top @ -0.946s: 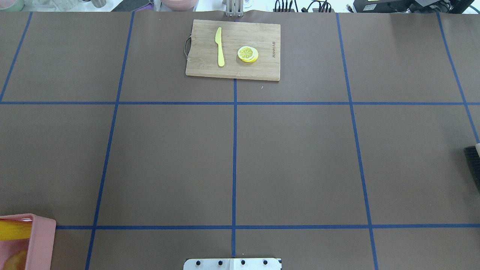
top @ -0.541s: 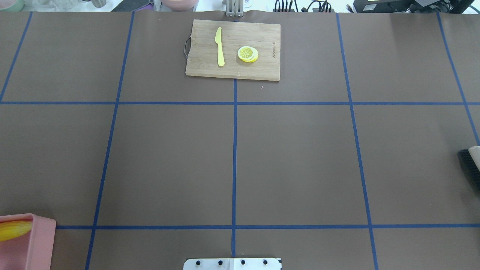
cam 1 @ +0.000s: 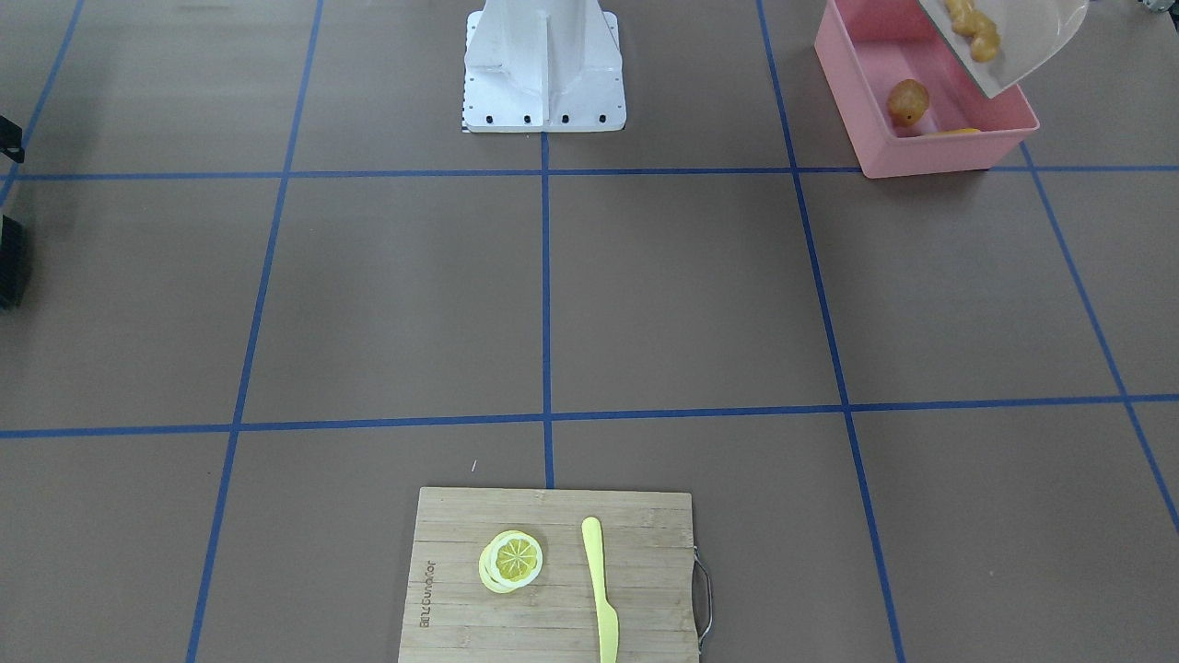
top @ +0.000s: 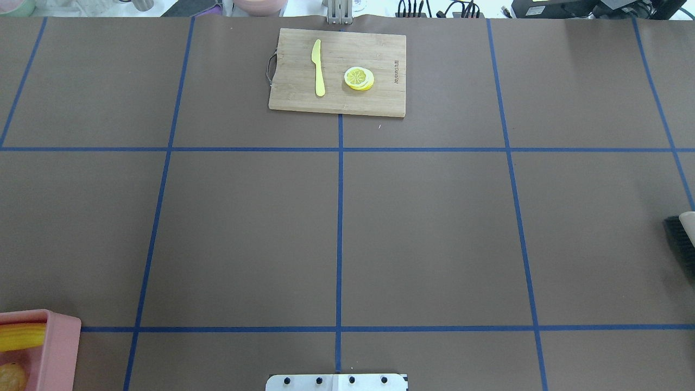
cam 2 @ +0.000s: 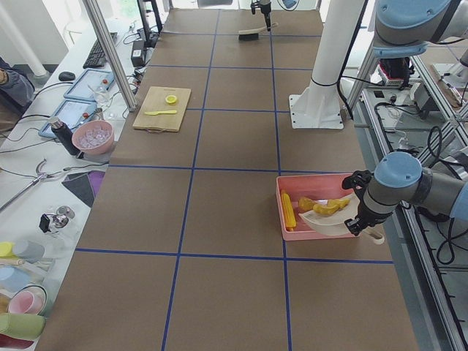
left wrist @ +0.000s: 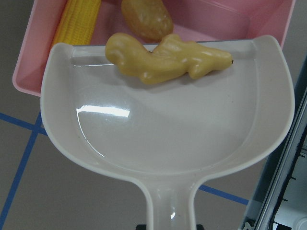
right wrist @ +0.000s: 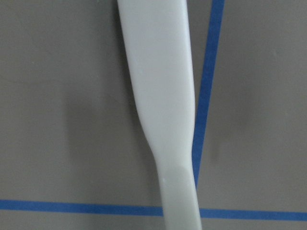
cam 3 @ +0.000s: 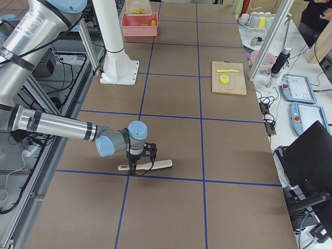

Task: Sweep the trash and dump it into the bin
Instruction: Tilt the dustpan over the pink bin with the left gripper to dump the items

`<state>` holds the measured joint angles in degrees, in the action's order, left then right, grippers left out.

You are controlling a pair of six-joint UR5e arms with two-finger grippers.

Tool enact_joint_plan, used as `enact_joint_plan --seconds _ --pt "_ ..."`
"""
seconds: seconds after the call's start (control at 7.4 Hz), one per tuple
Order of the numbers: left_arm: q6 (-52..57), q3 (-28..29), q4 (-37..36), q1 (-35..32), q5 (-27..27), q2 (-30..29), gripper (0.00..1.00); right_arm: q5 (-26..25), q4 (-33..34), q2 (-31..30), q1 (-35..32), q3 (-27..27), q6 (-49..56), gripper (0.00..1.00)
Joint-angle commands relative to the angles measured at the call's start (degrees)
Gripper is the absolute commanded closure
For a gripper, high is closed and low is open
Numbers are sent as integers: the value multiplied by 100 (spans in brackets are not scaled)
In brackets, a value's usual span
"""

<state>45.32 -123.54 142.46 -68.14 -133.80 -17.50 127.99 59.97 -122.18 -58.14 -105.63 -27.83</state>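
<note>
Brown table (top: 423,228) taped into blue squares. At the left gripper (cam 2: 360,223), grip unseen, a white dustpan (left wrist: 168,124) tilts over the pink bin (left wrist: 225,19), ginger root (left wrist: 163,60) on its lip; corn cob (left wrist: 76,21) and potato (left wrist: 146,19) lie in the bin. A jerky tip could fling the root past the wall. The right gripper (cam 3: 137,165), grip unclear, meets a brush (cam 3: 155,165).

A small burned-in brand mark (cam 1: 426,595), running along one short edge of the bamboo cutting board (cam 1: 654,589) on the brown desk (cam 1: 368,304), is small but partly readable.
</note>
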Motion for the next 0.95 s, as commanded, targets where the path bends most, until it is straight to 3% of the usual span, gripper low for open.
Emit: enact_joint_plan --seconds 0.0,0.41,0.54,0.81 --pt "214 -73 -122 -6 161 106 100 -2 50 342 -380 -124 31 0" --pt "556 -433 -323 -6 582 343 100 -98 85 1000 -1116 -72 93 0" --pt "644 -434 -325 -6 626 343 100 -38 807 1560 -1468 -81 467 0" --pt "758 -451 -325 2 785 335 100 -2 3342 3016 -2338 -203 1749 0"
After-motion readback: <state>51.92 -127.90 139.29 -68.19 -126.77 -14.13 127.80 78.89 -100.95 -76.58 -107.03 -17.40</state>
